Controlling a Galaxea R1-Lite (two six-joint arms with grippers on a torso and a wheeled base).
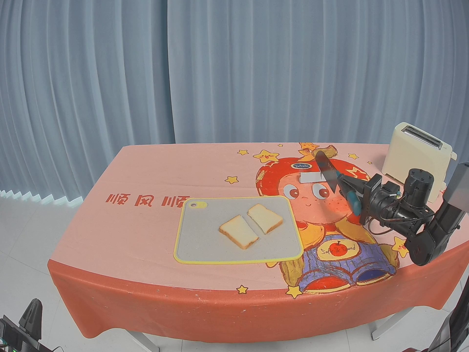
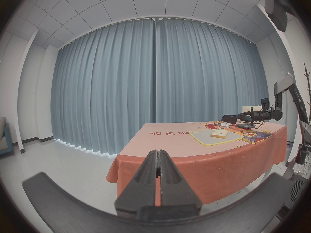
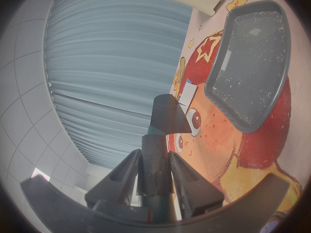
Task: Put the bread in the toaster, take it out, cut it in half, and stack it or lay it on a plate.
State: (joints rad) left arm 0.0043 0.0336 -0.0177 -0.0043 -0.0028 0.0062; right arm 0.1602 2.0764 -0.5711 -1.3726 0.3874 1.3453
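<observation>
Two halves of bread, one (image 1: 238, 231) beside the other (image 1: 265, 218), lie on a grey cutting board (image 1: 205, 243) with a yellow rim, near the table's front. To their right, above the tablecloth, my right gripper (image 1: 352, 192) (image 3: 155, 160) is shut on the teal handle of a knife (image 1: 326, 170); its dark blade (image 3: 168, 114) points up and away from the board. A cream toaster (image 1: 417, 151) stands at the far right. A grey plate (image 3: 251, 65) lies on the cloth beneath the right arm. My left gripper (image 2: 157, 167) is shut with nothing in it, low and off the table's front left.
A small white card (image 1: 311, 177) lies on the cloth just left of the knife's blade. The pink printed tablecloth (image 1: 146, 187) is bare left of the board. Blue curtains (image 1: 234, 55) hang behind the table.
</observation>
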